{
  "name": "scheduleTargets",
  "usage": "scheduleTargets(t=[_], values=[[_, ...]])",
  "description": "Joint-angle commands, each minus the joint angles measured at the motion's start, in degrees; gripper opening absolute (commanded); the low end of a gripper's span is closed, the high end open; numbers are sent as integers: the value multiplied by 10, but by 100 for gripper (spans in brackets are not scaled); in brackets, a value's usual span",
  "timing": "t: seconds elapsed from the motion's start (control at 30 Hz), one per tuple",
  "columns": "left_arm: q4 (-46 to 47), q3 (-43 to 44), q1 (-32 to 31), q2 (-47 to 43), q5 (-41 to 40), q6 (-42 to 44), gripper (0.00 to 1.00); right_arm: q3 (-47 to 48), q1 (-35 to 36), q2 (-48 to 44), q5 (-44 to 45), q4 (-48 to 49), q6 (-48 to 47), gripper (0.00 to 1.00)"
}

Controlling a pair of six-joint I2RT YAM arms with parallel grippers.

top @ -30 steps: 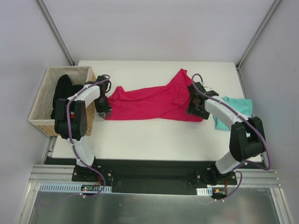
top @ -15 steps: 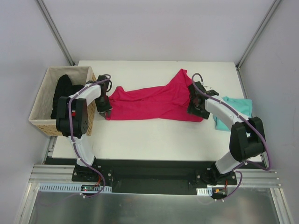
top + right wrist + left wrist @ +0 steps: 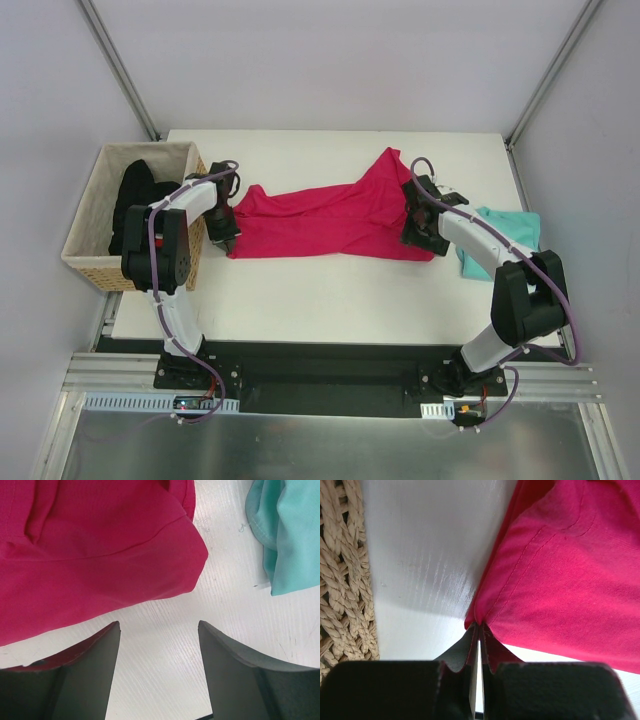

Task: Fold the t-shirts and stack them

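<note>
1. Right gripper (image 3: 418, 232) is low at the right near corner of the pink t-shirt (image 3: 320, 222). Its fingers are apart, with only bare table (image 3: 165, 670) between them and nothing held. The shirt's corner lies just beyond the fingertips.
2. Left gripper (image 3: 479, 632) is at the shirt's left near corner, fingers pressed together and pinching the hem corner, cloth bunched at the tips.
3. Pink t-shirt lies stretched left to right across the middle of the table, wrinkled, with one flap pointing to the far side near the right arm.
4. Teal t-shirt (image 3: 505, 235) is folded at the right edge of the table, apart from the pink one and partly under the right arm.
5. Wicker basket (image 3: 85, 255) stands at the table's left side, just beside the left arm, with a black garment (image 3: 135, 200) inside.
</note>
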Motion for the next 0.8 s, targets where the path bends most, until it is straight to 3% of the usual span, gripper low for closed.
scheduleTargets(t=[0.0,0.5,0.77], values=[[-9,13,-3,-14,1,4,0,2,-2,-18,-6,-8,5,67],[-10,12,-3,-22,1,5,0,-82,3,-11,-16,45,10,67],[-12,13,-3,-24,-1,6,0,-58,2,19,-10,54,-5,67]])
